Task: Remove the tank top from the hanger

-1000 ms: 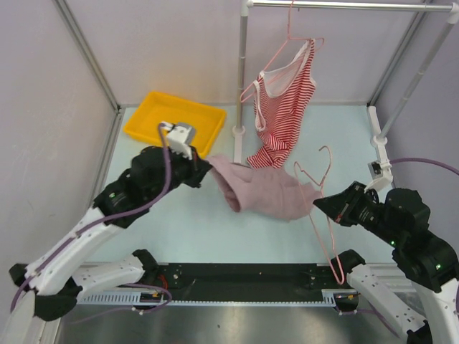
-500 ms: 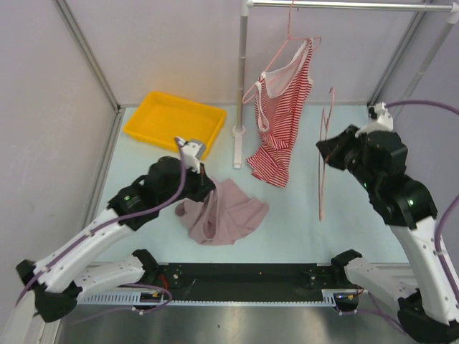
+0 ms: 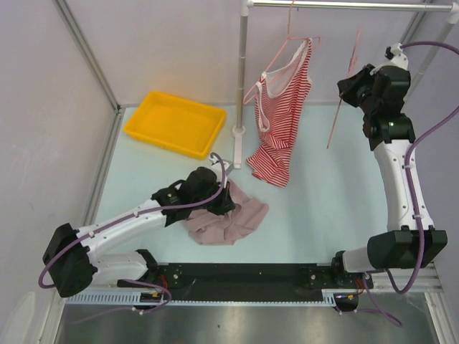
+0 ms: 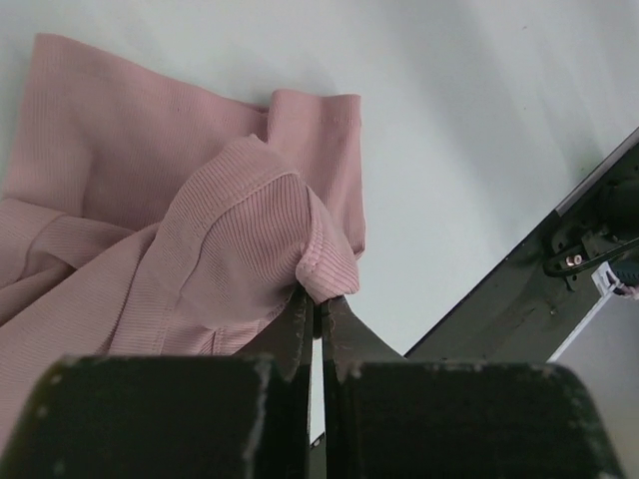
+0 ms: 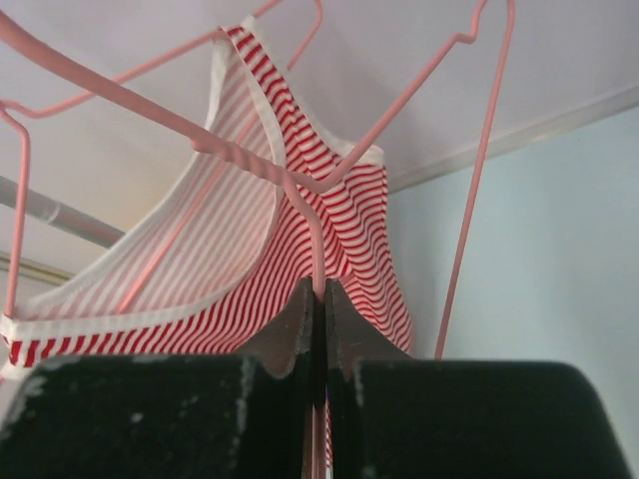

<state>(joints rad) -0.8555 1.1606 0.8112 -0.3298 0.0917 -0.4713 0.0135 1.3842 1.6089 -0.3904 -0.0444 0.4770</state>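
Since a moment ago: the right claw [image 3: 356,84] is swinging the bare hanger [image 3: 343,100] up from mid-height to just beside the rail [image 3: 344,6], and the left claw [image 3: 225,203] is sinking lower over the table [image 3: 323,201].
Left claw: pinching a ribbed fold of the pink top [image 4: 200,249] between fingers that are almost meeting.
Pink top: lying crumpled near the table's front edge, off the hanger and well apart from it.
Right claw: clamping the hanger's thin wire, fingers pressing together around it.
Hanger: hanging tilted and edge-on from above; I cannot tell whether it is touching the rail.
Striped top [image 3: 280,107]: dangling from the rail, left of the bare hanger.
Tray [image 3: 176,122]: sitting at the table's far left.
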